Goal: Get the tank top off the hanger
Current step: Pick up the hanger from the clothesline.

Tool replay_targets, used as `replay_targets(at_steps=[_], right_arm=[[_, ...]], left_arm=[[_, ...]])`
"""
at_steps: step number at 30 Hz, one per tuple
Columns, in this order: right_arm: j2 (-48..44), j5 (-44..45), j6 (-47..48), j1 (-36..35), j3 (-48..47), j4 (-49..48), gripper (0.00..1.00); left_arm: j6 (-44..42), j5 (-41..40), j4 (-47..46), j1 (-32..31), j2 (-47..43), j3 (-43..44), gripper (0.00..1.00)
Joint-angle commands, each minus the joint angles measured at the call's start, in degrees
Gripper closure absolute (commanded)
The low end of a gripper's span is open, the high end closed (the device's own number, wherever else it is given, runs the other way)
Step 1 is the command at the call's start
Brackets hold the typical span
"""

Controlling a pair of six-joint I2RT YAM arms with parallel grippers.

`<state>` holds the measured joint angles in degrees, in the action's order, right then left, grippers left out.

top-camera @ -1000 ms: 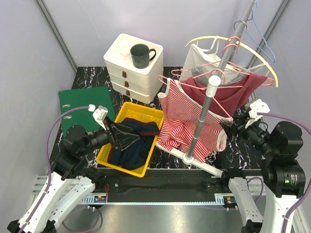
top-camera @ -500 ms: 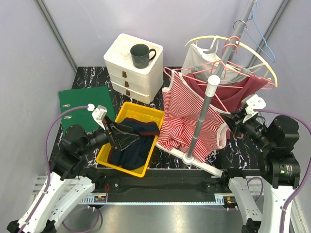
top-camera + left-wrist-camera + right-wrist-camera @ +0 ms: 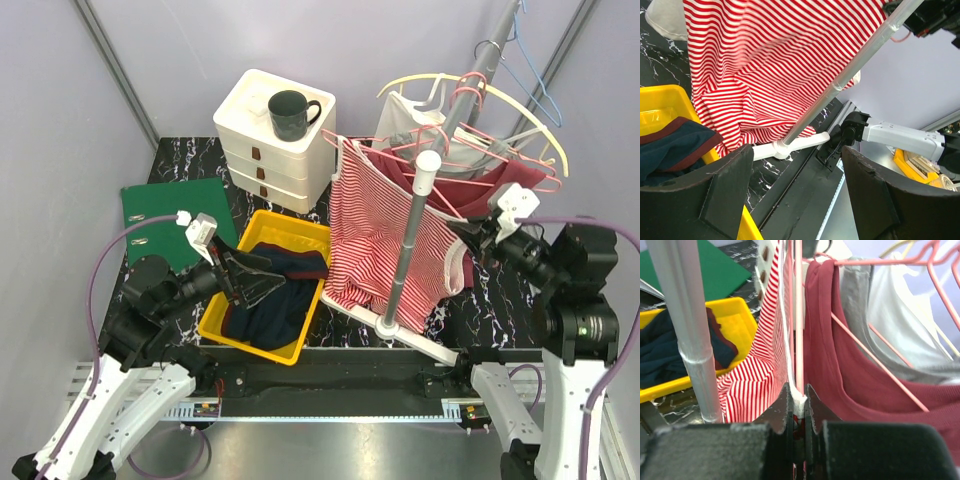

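Observation:
The red-and-white striped tank top [image 3: 375, 230] hangs on a pink hanger [image 3: 395, 152] on the rack; it also fills the left wrist view [image 3: 780, 65]. My right gripper [image 3: 478, 238] is at its right side, and in the right wrist view [image 3: 799, 395] it is shut on the top's white hem edge [image 3: 798, 401], right beside the hanger's pink bar [image 3: 799, 315]. My left gripper [image 3: 250, 280] hovers open over the yellow bin, and the left wrist view [image 3: 797, 152] shows nothing between its fingers.
A silver rack pole [image 3: 410, 240] on a white foot stands in front of the tops. A maroon top [image 3: 480, 195] and a grey one [image 3: 420, 125] hang behind. The yellow bin [image 3: 290, 222] holds dark clothes. White drawers [image 3: 275, 150] with a mug [image 3: 290, 113] and a green folder [image 3: 175, 215] lie behind.
My right gripper has shut on the striped top's edge and moved up and left; the top and its hanger swung left and upward. The left arm barely moved.

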<state>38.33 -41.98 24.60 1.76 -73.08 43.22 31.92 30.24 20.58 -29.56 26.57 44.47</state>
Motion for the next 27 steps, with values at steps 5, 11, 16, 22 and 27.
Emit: replay_targets(at_steps=[5,11,16,22,27], right_arm=[[10.1,-11.4,-0.2,-0.3,-7.6,-4.2,1.0],[12.6,-12.9,-1.7,-0.4,-9.3,-4.8,1.0],[14.2,-13.5,-4.5,-0.3,-12.8,-5.9,1.0],[16.4,-15.2,-7.0,-0.4,-15.6,-6.0,1.0],[16.2,-15.5,-9.5,-0.3,-13.8,-6.3,1.0]], left_arm=[[-2.1,3.7,-1.7,0.1,3.3,7.9,0.25],[-4.0,1.3,-1.5,0.1,8.1,14.7,0.25],[-2.9,0.3,-2.4,0.0,13.1,19.8,0.25],[-1.0,-0.6,-4.9,0.0,13.7,20.2,0.26],[-1.2,-5.1,-5.3,0.0,14.7,22.1,0.26]])
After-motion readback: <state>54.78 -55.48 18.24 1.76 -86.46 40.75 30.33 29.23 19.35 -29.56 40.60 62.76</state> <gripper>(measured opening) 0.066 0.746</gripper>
